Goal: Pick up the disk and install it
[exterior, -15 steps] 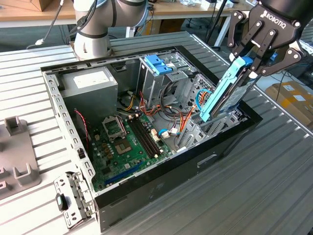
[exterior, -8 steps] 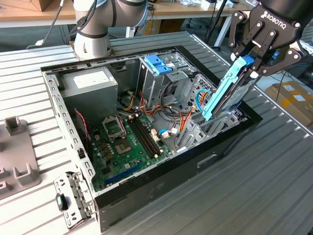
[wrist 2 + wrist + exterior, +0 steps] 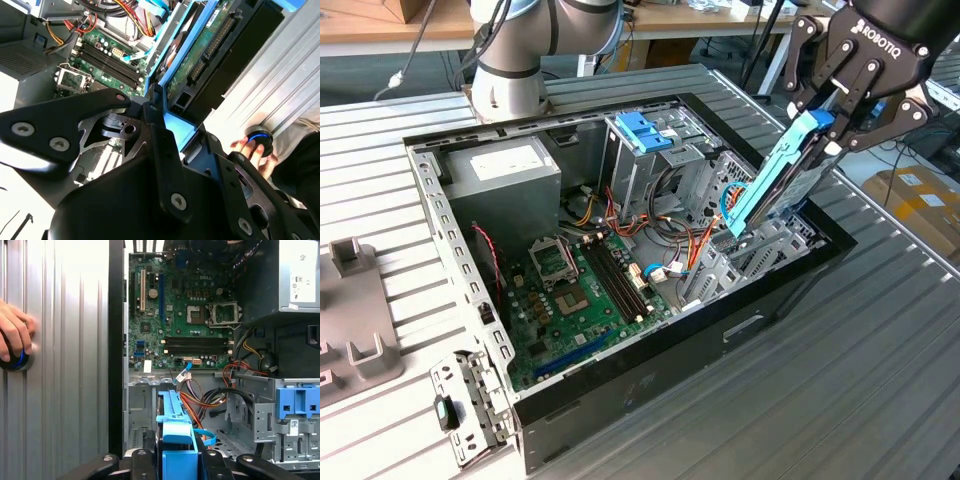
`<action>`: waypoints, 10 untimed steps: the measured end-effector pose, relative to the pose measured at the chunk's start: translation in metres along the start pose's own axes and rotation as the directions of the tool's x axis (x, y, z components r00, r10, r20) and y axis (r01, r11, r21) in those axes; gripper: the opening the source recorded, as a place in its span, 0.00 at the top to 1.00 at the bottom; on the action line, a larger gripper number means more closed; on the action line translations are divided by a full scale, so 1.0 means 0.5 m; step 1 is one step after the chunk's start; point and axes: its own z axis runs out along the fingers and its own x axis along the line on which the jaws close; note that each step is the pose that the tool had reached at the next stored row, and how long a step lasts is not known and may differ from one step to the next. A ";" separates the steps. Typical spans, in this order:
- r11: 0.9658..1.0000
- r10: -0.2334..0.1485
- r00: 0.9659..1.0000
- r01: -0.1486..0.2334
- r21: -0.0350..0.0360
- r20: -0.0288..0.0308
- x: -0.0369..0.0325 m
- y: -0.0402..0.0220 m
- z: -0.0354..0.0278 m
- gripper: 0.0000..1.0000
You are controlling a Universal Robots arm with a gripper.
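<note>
The disk is a flat drive framed by bright blue rails. It is held tilted steeply, its lower end dipping into the metal bay at the exterior view's right end of the open computer case. My gripper is shut on the disk's upper blue tab end, above the case wall. In the first wrist view the disk runs edge-on between my gripper's black fingers. The second wrist view shows the disk's green circuit board underside and blue rail.
The open case holds a motherboard, a power supply, loose cables and a tall drive cage with a blue handle. The arm's base stands behind. A person's hand rests on a round button beside the case.
</note>
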 end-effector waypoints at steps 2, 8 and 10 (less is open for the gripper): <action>1.000 0.000 1.000 0.000 0.000 0.000 0.000 0.000 0.001 0.63; 1.000 0.000 1.000 0.000 0.000 0.000 0.001 0.001 0.005 0.63; 1.000 0.000 1.000 0.000 0.000 0.000 0.001 0.001 0.006 0.63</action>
